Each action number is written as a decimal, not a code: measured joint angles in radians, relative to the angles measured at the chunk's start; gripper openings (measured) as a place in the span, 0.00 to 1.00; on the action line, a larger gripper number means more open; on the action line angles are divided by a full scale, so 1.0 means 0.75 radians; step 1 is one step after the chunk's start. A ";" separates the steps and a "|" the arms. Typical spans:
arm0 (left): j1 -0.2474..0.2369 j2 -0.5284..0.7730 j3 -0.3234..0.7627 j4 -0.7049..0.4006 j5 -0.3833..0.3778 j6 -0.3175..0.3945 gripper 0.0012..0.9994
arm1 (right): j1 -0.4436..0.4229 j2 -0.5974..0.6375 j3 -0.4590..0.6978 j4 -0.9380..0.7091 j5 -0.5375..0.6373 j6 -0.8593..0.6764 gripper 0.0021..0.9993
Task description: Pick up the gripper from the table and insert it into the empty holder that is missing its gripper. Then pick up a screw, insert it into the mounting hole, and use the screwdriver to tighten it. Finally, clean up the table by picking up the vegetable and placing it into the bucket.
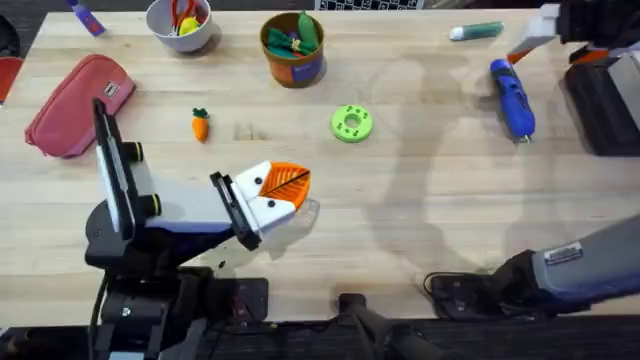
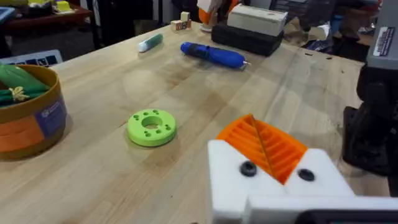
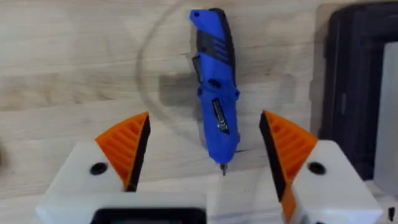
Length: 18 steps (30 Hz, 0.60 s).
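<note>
Screwdriver (image 3: pixel 214 81) lies flat on the table (image 1: pixel 420 220), straight ahead of the right gripper (image 3: pixel 202 146) and centred on the gap between its two orange ribbed pads (image 3: pixel 127 146), with the thin metal bit pointing back toward the gripper. The right gripper's jaws stand wide apart on either side of the tool's bit end, touching nothing. From overhead the same blue tool (image 1: pixel 511 96) sits at the far right of the wood, just beside a black case (image 1: pixel 605 105), with a teal marker (image 1: pixel 476 32) a little beyond it.

The left gripper (image 1: pixel 285 190) hovers low over the middle of the table with its orange pads pressed together, nothing between them; in its wrist view the ribbed orange tip (image 2: pixel 264 146) sits in its white mount (image 2: pixel 273 186) with two dark screw heads showing.

Just ahead of the left gripper lies a green ring (image 1: pixel 351 123) with small holes around it. To the left gripper's left stands the bucket (image 1: pixel 293 50), orange-brown with a blue label, already holding green and orange toy pieces. The vegetable (image 1: pixel 200 124) lies on the bare wood off to the left gripper's left, well apart from the bucket. Beyond it are a red pouch (image 1: pixel 78 105) and a white bowl (image 1: pixel 180 22) of small items at the far edge.
</note>
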 joint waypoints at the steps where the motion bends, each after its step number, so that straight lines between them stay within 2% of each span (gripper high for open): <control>1: 0.000 0.000 0.000 0.000 0.000 0.000 0.02 | -0.005 0.027 0.002 0.007 0.000 -0.006 0.99; 9: 0.000 0.000 0.000 0.000 0.000 0.000 0.02 | -0.014 0.214 0.002 0.086 0.000 -0.049 0.99; 18: 0.000 0.000 0.000 0.000 0.000 0.000 0.02 | -0.014 0.354 0.002 0.203 0.005 -0.077 0.99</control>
